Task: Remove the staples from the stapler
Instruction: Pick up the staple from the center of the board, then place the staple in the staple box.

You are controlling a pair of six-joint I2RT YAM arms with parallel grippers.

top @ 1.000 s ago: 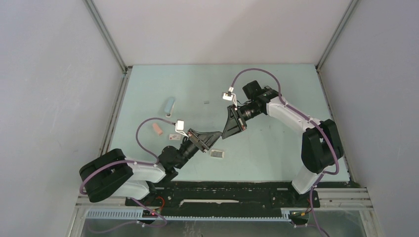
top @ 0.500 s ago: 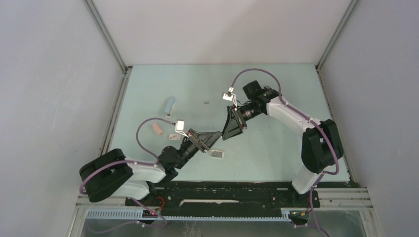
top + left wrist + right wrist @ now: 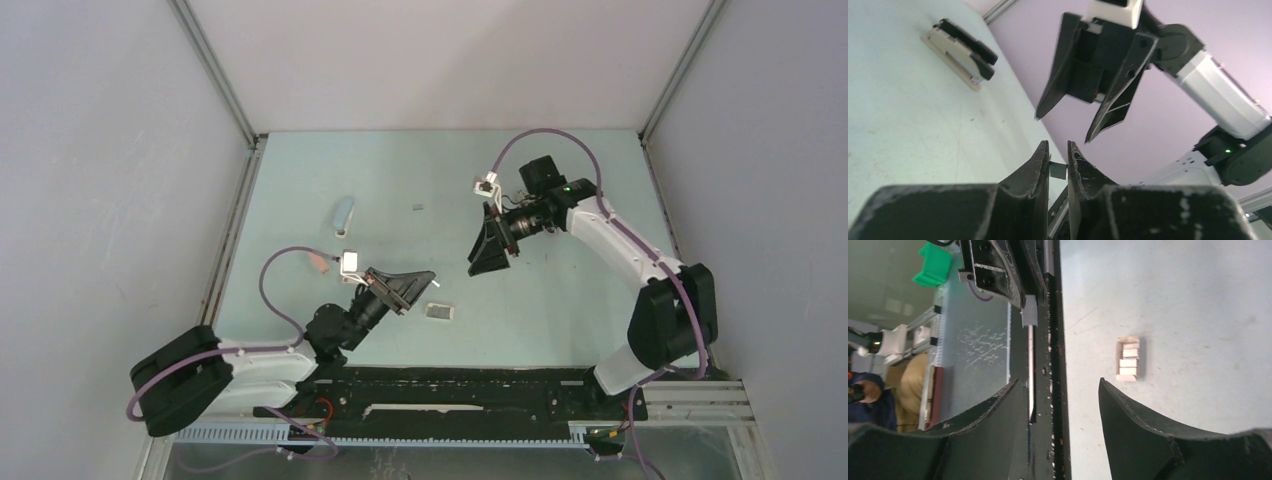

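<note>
My left gripper (image 3: 425,280) hovers above the table's near middle, shut on the staples (image 3: 1059,170), a short silver-grey strip pinched crosswise between its fingertips (image 3: 1044,155). In the left wrist view my right gripper (image 3: 1063,129) hangs just beyond, jaws spread and nothing in them. From above, that right gripper (image 3: 488,266) is a hand's width up and right of the left one. The right wrist view confirms its open jaws (image 3: 1058,381). A light-blue stapler (image 3: 343,213) lies at the left of the table.
A small white-and-grey box (image 3: 438,312) lies on the table just below the left gripper, and the same box (image 3: 1128,359) shows in the right wrist view. A pink block (image 3: 318,262) lies left of the left arm. A tiny grey bit (image 3: 418,207) lies mid-table.
The grippers met tip to tip a second ago. My right gripper has opened and drawn back up and to the right. The left arm has shifted slightly left, keeping the strip.
</note>
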